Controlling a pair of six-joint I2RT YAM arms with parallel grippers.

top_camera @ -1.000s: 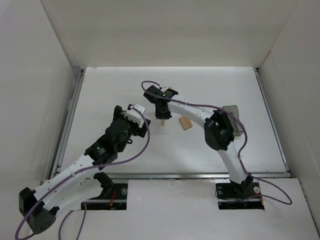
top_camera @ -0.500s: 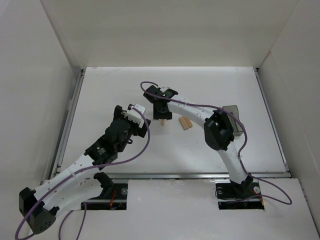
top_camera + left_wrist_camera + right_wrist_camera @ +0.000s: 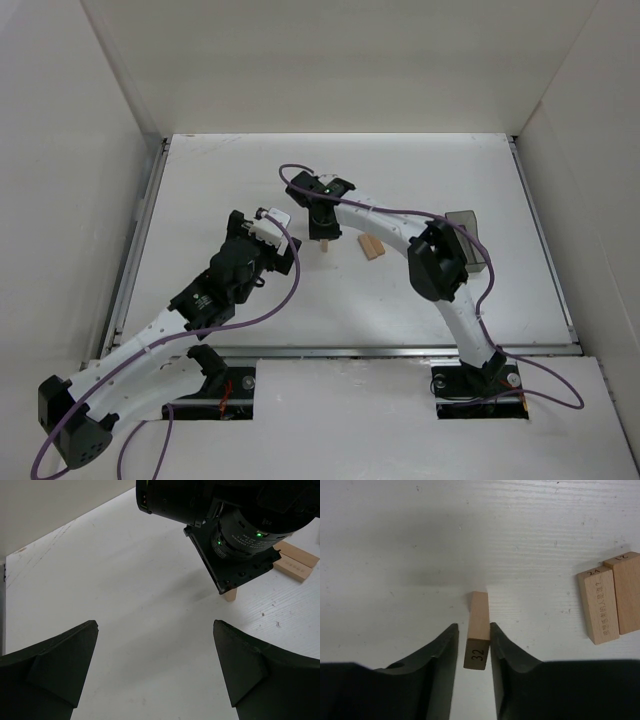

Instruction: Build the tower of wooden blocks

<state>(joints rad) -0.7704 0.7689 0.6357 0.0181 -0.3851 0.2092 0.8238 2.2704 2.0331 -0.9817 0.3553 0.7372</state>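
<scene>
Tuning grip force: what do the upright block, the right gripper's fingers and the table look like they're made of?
Upright block: unfinished light wood, matte tan with faint grain, "32" marked on its end.
Fingers: matte black with smooth curved faces, likely moulded or printed plastic; cannot tell which.
Table: white and matte, with fine parallel ridges and small specks; possibly painted board or laminate.

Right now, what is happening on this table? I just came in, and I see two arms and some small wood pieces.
The right gripper is slightly open around a wood block marked 32, upright with its lower end at the table. Whether it touches the surface I cannot tell. Two more blocks lie flat, side by side and touching, a little to its right. The left gripper is open and holds nothing, facing that spot. A grey bin sits by the right arm. No tower stands yet.
</scene>
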